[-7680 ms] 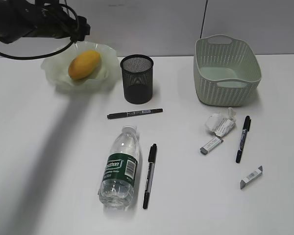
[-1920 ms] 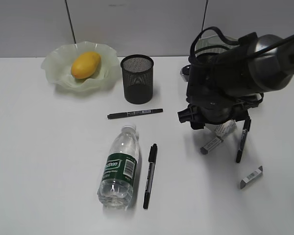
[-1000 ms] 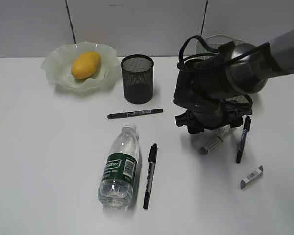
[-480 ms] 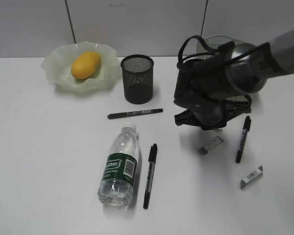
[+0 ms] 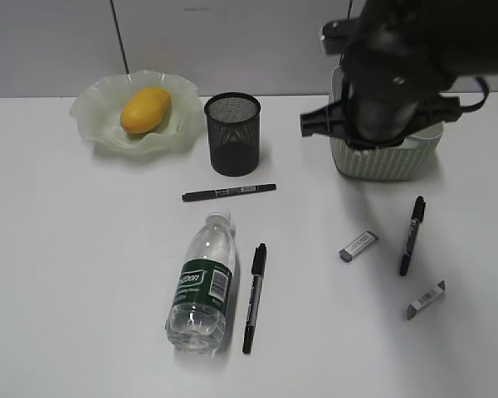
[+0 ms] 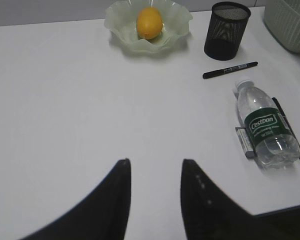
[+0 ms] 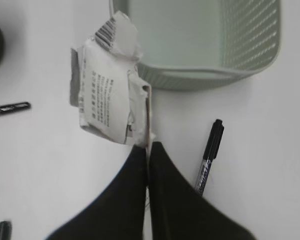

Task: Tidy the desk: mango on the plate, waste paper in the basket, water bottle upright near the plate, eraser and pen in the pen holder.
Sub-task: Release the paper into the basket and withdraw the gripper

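R gripper [image 7: 148,150] is pinched shut on the edge of the waste paper [image 7: 107,95], a crumpled printed wad hanging off the fingertips just outside the basket [image 7: 225,75] near its front-left corner, above the tabletop. In exterior view the R arm [image 5: 390,75] covers most of the basket [image 5: 349,162]; only its front wall shows, and the paper can't be seen there. L gripper [image 6: 155,195] hovers partway open w/ nothing between its jaws, over bare table [image 6: 65,100] w/ lots of free room on the L side, well apart from everything. Mango [image 5: 144,109] sits on the plate [image 5: 87,112] at back-left; pen holder [image 5: 232,133] stands upright just R of the plate, apart from it. Water bottle [image 5: 202,282] lies on its side, cap toward the back, w/ one pen [image 5: 253,297] alongside on its R, just beside it; another pen [image 5: 228,192] lies crosswise btwn bottle and holder. Third pen [image 5: 412,235] lies in front of the basket, an eraser [image 5: 358,245] to its L, a second eraser [image 5: 424,299] nearer the front edge. L wrist view shows a small grey item [image 6: 242,142] tucked against the bottle's L side, too unclear to ID. Open lane btwn holder and basket.
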